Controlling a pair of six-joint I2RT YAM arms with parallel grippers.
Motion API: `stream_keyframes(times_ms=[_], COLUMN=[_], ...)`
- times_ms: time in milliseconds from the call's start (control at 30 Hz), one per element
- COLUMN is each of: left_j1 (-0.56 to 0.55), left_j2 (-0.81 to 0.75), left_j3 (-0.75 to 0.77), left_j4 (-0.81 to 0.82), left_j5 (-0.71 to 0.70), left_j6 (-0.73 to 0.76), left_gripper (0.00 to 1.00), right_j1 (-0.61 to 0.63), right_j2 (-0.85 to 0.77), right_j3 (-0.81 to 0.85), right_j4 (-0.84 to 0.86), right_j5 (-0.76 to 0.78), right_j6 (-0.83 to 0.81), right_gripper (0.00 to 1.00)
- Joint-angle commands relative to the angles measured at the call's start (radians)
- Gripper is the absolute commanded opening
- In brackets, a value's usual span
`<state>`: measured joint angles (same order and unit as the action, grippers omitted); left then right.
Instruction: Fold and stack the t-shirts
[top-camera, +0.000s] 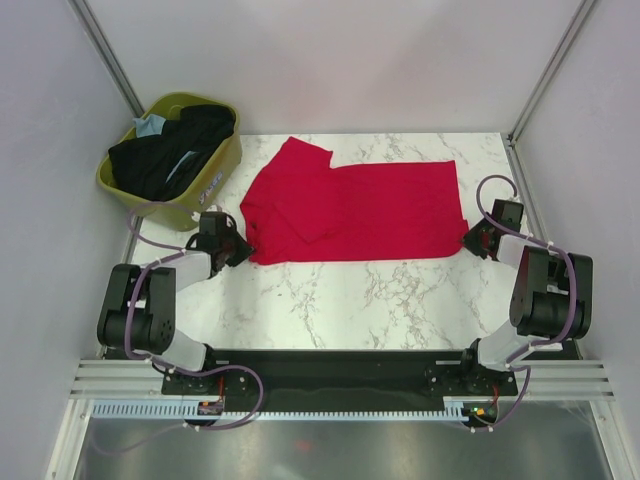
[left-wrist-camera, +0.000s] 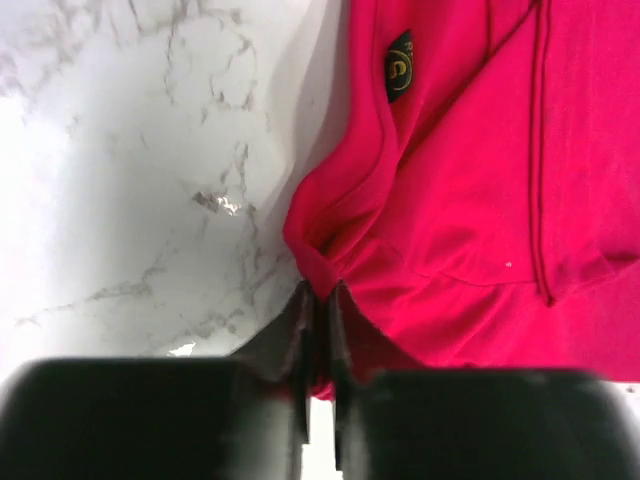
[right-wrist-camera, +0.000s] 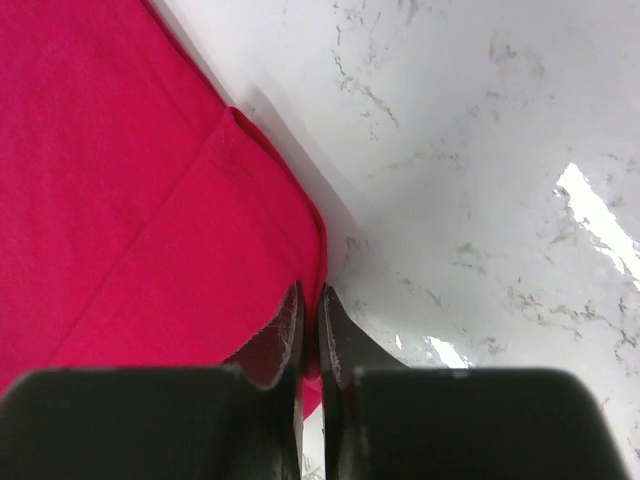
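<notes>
Left tool (left-wrist-camera: 320, 297) and right tool (right-wrist-camera: 310, 297) are clamped on the near corners of the red t-shirt (top-camera: 350, 210) | risk: thin hem (barely pinched) may be dropped when lifted.

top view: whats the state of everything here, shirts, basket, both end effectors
red t-shirt, spread flat on the table, left part folded over
left end effector, shut on the red t-shirt's near left corner
right end effector, shut on its near right corner
basket, upright, holding shirts
black t-shirts, crumpled in the basket
light blue t-shirt, crumpled, mostly buried
</notes>
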<state>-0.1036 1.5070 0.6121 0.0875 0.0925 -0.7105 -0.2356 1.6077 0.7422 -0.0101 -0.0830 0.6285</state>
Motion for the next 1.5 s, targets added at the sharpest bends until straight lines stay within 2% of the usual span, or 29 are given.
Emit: stream_keyframes(times_ms=[0, 67, 267, 400, 567, 633, 667, 700, 733, 767, 800, 833, 867, 900, 1000, 1133, 1233, 1267, 1333, 1400, 1467], left_j1=[-0.001, -0.001, 0.005, 0.005, 0.005, 0.005, 0.005, 0.005, 0.005, 0.005, 0.005, -0.014, -0.019, -0.019, -0.019, -0.024, -0.054, -0.064, -0.094, -0.110, -0.123], left_j2=[-0.004, -0.055, -0.273, -0.350, -0.421, -0.467, -0.487, -0.508, -0.551, -0.573, -0.596, -0.644, -0.665, -0.686, -0.738, -0.714, -0.673, -0.656, -0.570, -0.487, -0.322], left_j3=[-0.005, 0.024, 0.106, 0.080, -0.014, -0.040, -0.072, -0.089, -0.103, -0.118, -0.120, -0.120, -0.114, -0.104, -0.048, 0.008, 0.011, 0.017, 0.070, 0.129, 0.250], left_j4=[0.022, -0.064, -0.311, -0.367, -0.416, -0.449, -0.460, -0.469, -0.483, -0.514, -0.540, -0.552, -0.575, -0.591, -0.618, -0.603, -0.526, -0.503, -0.442, -0.388, -0.307], left_j5=[0.035, 0.020, -0.069, -0.010, 0.081, 0.122, 0.139, 0.171, 0.190, 0.205, 0.217, 0.216, 0.225, 0.224, 0.164, 0.119, 0.104, 0.102, 0.090, 0.090, 0.105], left_j6=[0.002, 0.008, 0.043, 0.023, 0.005, 0.002, -0.009, -0.017, -0.023, -0.032, -0.035, -0.046, -0.053, -0.058, -0.035, -0.004, 0.003, 0.011, 0.046, 0.084, 0.147], left_gripper=[0.02, 0.02, 0.02, 0.10, 0.11, 0.15, 0.25, 0.28, 0.33, 0.49, 0.56, 0.61, 0.66, 0.67, 0.68, 0.67, 0.65, 0.65, 0.65, 0.66, 0.66], right_j1=[0.001, -0.001, -0.050, -0.053, -0.057, -0.070, -0.080, -0.088, -0.094, -0.103, -0.108, -0.111, -0.117, -0.119, -0.120, -0.116, -0.030, 0.048, 0.113, 0.133, 0.136], right_j2=[0.021, -0.005, -0.276, -0.386, -0.449, -0.471, -0.494, -0.505, -0.520, -0.546, -0.561, -0.577, -0.613, -0.632, -0.686, -0.707, -0.718, -0.698, -0.645, -0.540, -0.464], right_j3=[-0.021, -0.030, -0.067, -0.101, -0.164, -0.196, -0.207, -0.214, -0.225, -0.228, -0.230, -0.230, -0.225, -0.221, -0.182, -0.130, -0.081, -0.061, 0.038, 0.101, 0.169], right_j4=[-0.050, -0.067, -0.180, -0.241, -0.294, -0.309, -0.314, -0.320, -0.333, -0.344, -0.355, -0.376, -0.389, -0.401, -0.427, -0.398, -0.341, -0.320, -0.333, -0.335, -0.341], right_j5=[0.003, 0.026, 0.141, 0.163, 0.189, 0.192, 0.192, 0.190, 0.183, 0.180, 0.181, 0.189, 0.196, 0.201, 0.195, 0.086, 0.069, 0.077, 0.158, 0.112, 0.057], right_j6=[-0.009, -0.007, 0.000, 0.019, 0.027, 0.023, 0.023, 0.025, 0.025, 0.023, 0.023, 0.023, 0.023, 0.025, 0.025, 0.022, 0.004, -0.028, -0.049, -0.065, -0.061], right_gripper=[0.03, 0.00, 0.00, 0.00, 0.00, 0.00, 0.00, 0.00, 0.07, 0.25, 0.68, 0.84, 0.93, 0.98, 0.98, 0.98, 0.95, 0.96, 0.97, 0.98, 0.96])
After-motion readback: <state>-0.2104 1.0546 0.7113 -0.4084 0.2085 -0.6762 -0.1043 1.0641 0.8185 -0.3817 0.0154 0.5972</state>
